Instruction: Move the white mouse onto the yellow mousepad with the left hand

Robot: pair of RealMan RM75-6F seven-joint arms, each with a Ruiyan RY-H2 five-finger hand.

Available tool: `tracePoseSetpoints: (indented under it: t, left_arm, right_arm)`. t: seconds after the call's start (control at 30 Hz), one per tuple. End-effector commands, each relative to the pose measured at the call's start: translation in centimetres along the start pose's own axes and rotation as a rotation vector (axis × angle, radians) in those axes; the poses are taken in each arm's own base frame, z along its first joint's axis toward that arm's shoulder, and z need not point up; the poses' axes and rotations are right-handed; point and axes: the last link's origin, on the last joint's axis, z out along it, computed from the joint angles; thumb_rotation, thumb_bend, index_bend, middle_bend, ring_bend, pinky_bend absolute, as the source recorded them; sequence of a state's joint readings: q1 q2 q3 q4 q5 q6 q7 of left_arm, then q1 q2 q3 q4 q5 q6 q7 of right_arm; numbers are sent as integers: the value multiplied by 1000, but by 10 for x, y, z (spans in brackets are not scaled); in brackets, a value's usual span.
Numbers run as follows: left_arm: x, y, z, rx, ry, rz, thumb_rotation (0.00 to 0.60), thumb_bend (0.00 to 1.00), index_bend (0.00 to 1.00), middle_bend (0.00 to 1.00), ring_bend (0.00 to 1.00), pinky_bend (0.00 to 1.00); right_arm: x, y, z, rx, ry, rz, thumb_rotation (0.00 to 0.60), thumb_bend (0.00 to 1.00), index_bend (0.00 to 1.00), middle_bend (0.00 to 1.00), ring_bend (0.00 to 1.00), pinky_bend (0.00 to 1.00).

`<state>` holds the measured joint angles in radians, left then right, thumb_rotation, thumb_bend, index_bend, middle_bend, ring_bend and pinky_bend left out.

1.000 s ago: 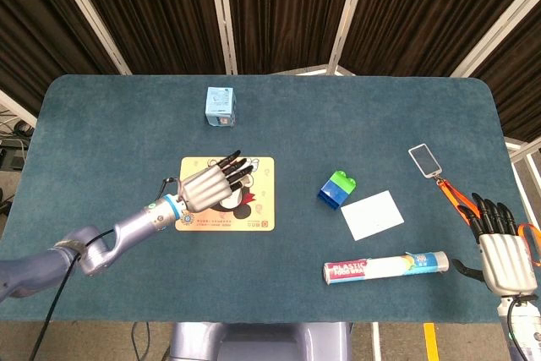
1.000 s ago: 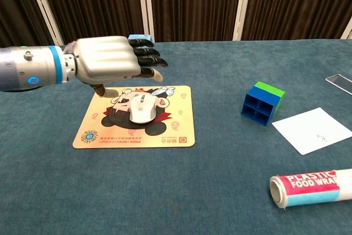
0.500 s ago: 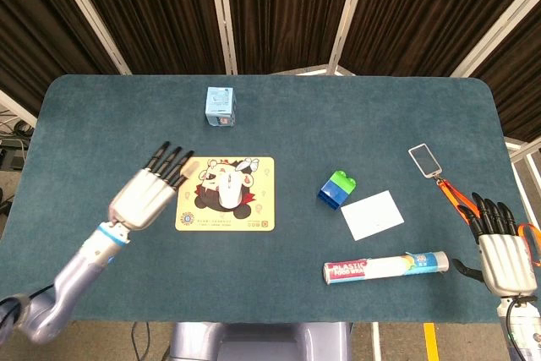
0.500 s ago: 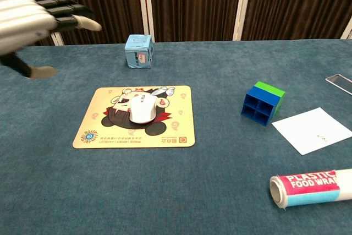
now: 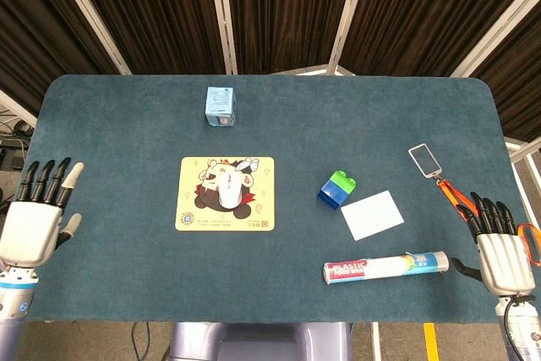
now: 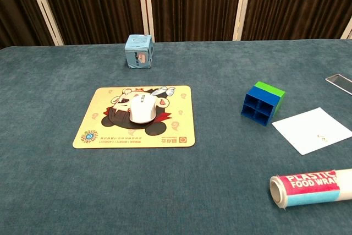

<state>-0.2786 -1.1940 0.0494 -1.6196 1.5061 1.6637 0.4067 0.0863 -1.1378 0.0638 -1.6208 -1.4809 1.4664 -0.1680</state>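
Observation:
The white mouse (image 5: 228, 188) (image 6: 142, 109) lies on the middle of the yellow mousepad (image 5: 190, 213) (image 6: 99, 130), which carries a cartoon print. My left hand (image 5: 34, 219) hovers over the table's left edge area, far from the pad, fingers spread and empty. At the lower right corner my right hand (image 5: 496, 247) holds nothing, its fingers extended. Neither hand shows in the chest view.
A light blue box (image 5: 220, 106) (image 6: 138, 51) stands behind the pad. Right of the pad are a blue-green block (image 5: 337, 189) (image 6: 262, 103), a white paper (image 5: 372, 214) (image 6: 311, 130), a plastic wrap roll (image 5: 385, 267) (image 6: 311, 187) and a card on an orange lanyard (image 5: 425, 158).
My left hand has lifted off the mousepad and drawn back left and toward me, to above the table's left edge area. The mouse stays on the pad. The right hand has not moved.

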Motion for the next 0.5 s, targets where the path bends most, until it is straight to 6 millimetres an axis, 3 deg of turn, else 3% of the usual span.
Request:
tracePoseSetpoints:
  t: [0.03, 0.5]
  left_arm:
    - [-14, -15, -18, 49, 8, -6, 600, 312, 0, 0, 0, 0]
    - [-20, -30, -31, 153, -101, -122, 600, 311, 7, 0, 0, 0]
  right_arm:
    - [0, 0, 0, 1, 1, 4, 600, 91, 135, 0, 0, 0]
    - [-1, -2, 3, 11, 1, 0, 600, 91, 135, 0, 0, 0]
